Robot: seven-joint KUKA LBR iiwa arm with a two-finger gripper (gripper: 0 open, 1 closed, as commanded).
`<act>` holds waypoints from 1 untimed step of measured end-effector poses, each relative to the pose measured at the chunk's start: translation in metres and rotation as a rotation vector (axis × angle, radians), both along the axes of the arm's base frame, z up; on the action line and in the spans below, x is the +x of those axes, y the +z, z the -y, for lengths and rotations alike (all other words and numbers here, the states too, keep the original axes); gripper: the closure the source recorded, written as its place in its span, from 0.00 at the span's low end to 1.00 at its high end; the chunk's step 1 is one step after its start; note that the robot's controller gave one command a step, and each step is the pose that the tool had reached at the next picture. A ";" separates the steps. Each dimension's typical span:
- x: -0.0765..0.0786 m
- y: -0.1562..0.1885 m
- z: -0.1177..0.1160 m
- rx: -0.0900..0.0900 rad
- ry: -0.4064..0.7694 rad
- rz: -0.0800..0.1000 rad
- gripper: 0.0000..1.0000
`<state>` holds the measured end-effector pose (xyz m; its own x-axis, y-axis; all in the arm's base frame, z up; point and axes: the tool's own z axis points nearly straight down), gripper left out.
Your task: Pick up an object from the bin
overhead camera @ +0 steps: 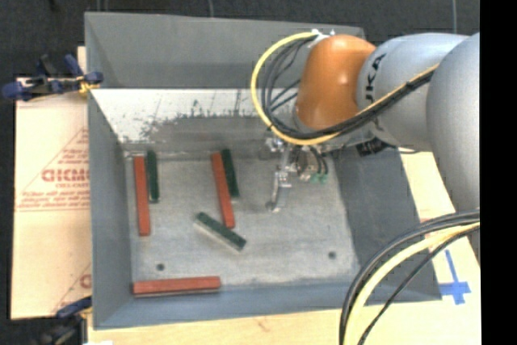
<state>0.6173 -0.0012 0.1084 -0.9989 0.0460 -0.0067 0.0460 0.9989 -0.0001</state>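
My gripper (277,194) hangs under the orange wrist cover, over the bare floor in the middle right of the bin. Nothing shows in it. Nearest on its left lie a long orange-red bar (223,191) and a dark green bar (230,173), side by side and running front to back. A second dark green bar (220,229) lies tilted on the floor below and left of the gripper.
Along the left wall lie another orange-red bar (142,195) and a dark green bar (152,176), side by side. An orange-red bar (176,284) lies flat along the front wall. The arm and its cables cover the bin's back right corner.
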 end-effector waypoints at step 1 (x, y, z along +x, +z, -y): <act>0.021 -0.015 -0.024 0.004 0.040 -0.002 0.00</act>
<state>0.6387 0.0224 0.0933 -1.0000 0.0058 -0.0045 0.0057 1.0000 0.0038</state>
